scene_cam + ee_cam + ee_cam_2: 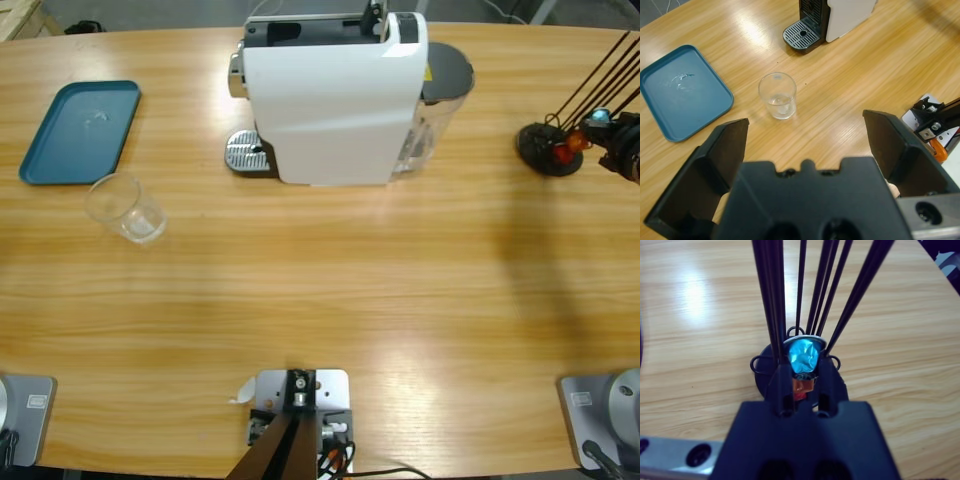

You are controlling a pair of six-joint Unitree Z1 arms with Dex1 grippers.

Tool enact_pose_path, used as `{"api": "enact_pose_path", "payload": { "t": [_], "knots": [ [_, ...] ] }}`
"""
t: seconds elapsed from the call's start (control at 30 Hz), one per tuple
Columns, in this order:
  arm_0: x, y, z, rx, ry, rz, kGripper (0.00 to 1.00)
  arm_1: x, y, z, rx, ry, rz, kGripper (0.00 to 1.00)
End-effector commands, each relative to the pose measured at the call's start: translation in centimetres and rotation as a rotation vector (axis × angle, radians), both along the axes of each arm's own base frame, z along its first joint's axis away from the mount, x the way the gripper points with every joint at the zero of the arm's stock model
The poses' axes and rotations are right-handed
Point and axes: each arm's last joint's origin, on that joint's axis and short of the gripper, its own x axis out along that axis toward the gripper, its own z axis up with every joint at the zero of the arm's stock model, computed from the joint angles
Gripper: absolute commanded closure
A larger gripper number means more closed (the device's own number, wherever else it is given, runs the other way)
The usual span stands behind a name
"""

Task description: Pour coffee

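1. My left gripper (805, 145) hangs above the wooden table (330, 290), jaws wide apart, nothing between them. It does not show in the high view.
2. Ahead of the left jaws stands a clear glass (777, 95), upright on the bare wood, just beside the near edge of a teal tray (682, 92). In the high view the same glass (127, 208) sits just below the tray (80, 130), apart from it.
3. I can make out no amber coffee in the glass; only a faint pale trace shows at its bottom.
4. The white coffee machine (335, 100) stands at the far middle of the table. Its perforated metal drip plate (243, 152) juts toward the tray side and is bare. The glass is well apart from that plate.
5. A clear water tank with a grey lid (440, 95) is attached to the machine's other side.
6. My right gripper (802, 382) is at the table's right edge, at a black wire capsule rack (550, 148) with thin rods rising from a round base.
7. The right jaws stand close together on either side of a capsule with a crumpled blue foil top (803, 356); an orange-red capsule (801, 386) sits just beneath it. The pads press the blue one.
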Motion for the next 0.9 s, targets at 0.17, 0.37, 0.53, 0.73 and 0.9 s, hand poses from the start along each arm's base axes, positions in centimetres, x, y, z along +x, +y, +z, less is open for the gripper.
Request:
{"api": "enact_pose_path", "payload": {
  "t": [0.17, 0.37, 0.53, 0.73, 0.9],
  "knots": [
    [-0.3, 0.3, -1.3, 0.010, 0.015, 0.011, 0.000, 0.2, 0.0, 2.8, -0.002, -0.052, 0.027, 1.000],
    [-0.3, 0.3, -1.4, 0.007, 0.011, 0.011, 0.000, 0.9, 0.1, 6.1, -0.005, -0.102, 0.036, 1.000],
    [-0.3, 0.3, -1.5, 0.007, 0.012, 0.010, 0.000, 0.8, 0.1, 8.6, -0.013, -0.131, 0.031, 1.000],
    [-0.2, 0.3, -1.5, 0.005, 0.012, 0.012, 0.000, -0.1, -0.2, 10.7, -0.015, -0.169, 0.031, 1.000],
    [-0.2, 0.2, -1.6, 0.004, 0.012, 0.013, 0.000, -2.6, -0.2, 13.9, -0.030, -0.205, 0.057, 1.000]
  ]
}}
